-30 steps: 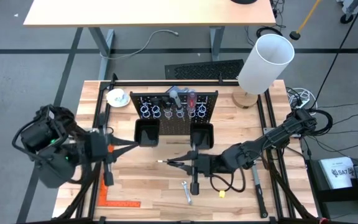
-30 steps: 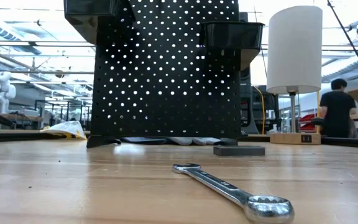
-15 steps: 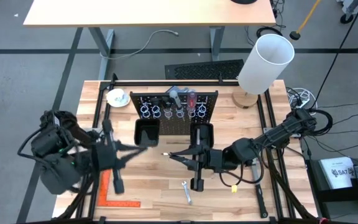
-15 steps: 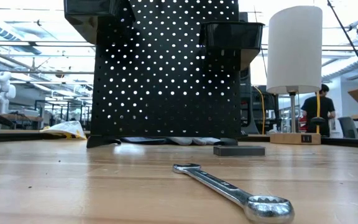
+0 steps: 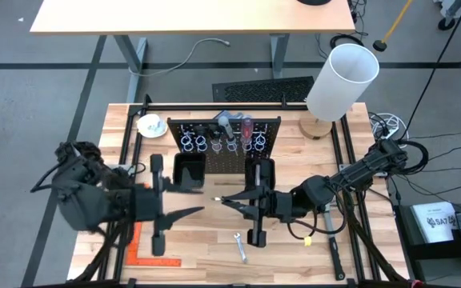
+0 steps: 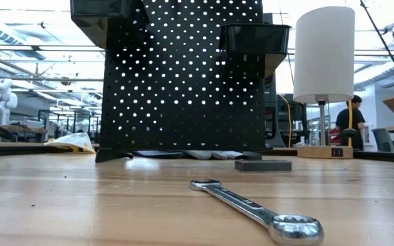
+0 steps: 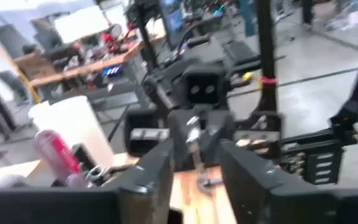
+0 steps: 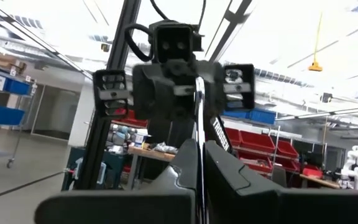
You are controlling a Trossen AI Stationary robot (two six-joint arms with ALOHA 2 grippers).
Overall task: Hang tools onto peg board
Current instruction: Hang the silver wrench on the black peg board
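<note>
holding a thin silver tool (image 5: 218,198) in my right gripper (image 5: 229,199), i have its fingers pinched tight on it; the right wrist view shows a slim metal shaft (image 8: 199,134) running up between the 2 closed fingers. i cannot tell exactly which tool it is, but it looks like a narrow wrench or a screwdriver shaft. that gripper sits just in front of the peg board (image 5: 224,142), near the right black bin (image 5: 260,173), with the tool's tip pointing toward my left arm.

my left gripper (image 5: 184,200) faces it from the other side, in front of the left black bin (image 5: 189,170). its fingers stand apart and nothing is between them. in the left wrist view i see the gap between them and the right gripper beyond.

out on the board, the ring holders (image 5: 214,144) already carry a few tools: i can make out a red-handled screwdriver (image 5: 246,126) and a grey-handled one (image 5: 224,122). i judge that part done.

what is left: the tool i hold is not yet hung, and 1 silver wrench (image 6: 252,208) lies flat on the table (image 5: 206,244) in front of the board, untouched. a dark tool (image 5: 327,226) lies by the right arm too. so i reckon i am past halfway, with at least 2 still to go.
</note>
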